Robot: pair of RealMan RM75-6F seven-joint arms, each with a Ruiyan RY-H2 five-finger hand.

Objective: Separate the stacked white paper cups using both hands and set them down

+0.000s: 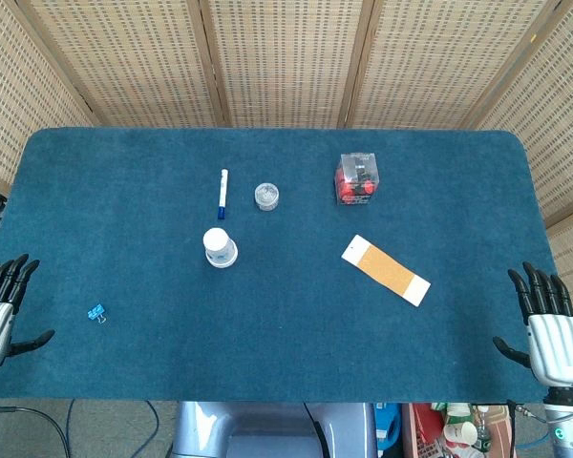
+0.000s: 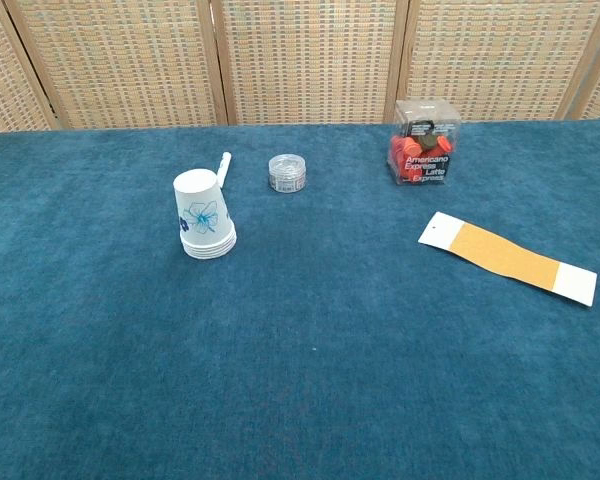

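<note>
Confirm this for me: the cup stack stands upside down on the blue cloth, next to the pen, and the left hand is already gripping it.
Not quite. The left hand grips nothing: in the head view it rests open at the table's near left edge, far from the cup stack. The rest holds: the chest view shows the stack upside down on the blue cloth, next to the pen.

Pen (image 1: 222, 193) just behind cup stack (image 1: 220, 247); small jar (image 1: 266, 197) near right; other sides open.

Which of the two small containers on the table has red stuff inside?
The clear cube box labelled Americano Express, on the right side of the table. It is square and packed with red pieces, whereas the small round jar beside the pen looks clear and silvery.
</note>
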